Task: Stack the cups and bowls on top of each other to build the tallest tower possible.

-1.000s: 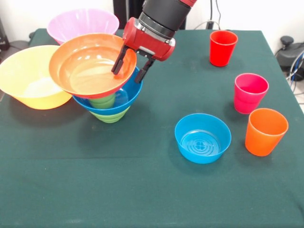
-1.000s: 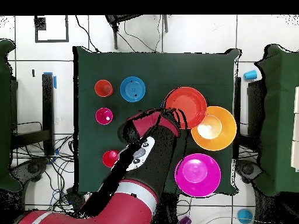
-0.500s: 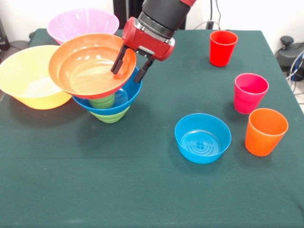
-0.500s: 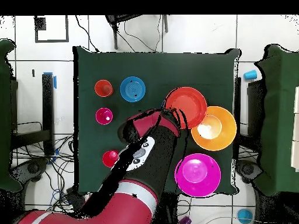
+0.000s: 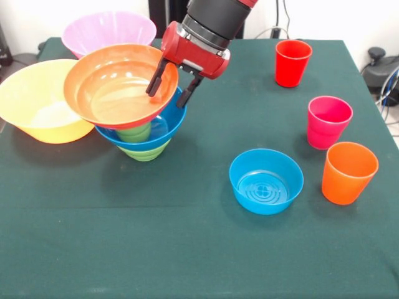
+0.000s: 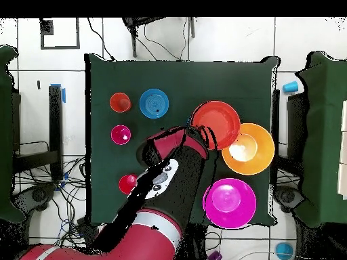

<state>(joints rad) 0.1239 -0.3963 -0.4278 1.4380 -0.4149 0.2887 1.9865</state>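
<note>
6 bowls (image 5: 266,181), 4 cups (image 5: 349,172)

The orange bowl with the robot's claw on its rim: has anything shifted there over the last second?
Almost nothing. The gripper stays astride the rim of the shallow orange-red bowl, which still sits tilted on the wide blue bowl and the small green bowl; at most it edged a hair. The loose cups and other bowls have not moved.

Arm reaching in from the top, pincer (image 5: 168,91) angled down-left

Red wrist block on a black forearm, and its two dark fingers (image 5: 154,81) are spread apart, pointing down at a slant.
</note>
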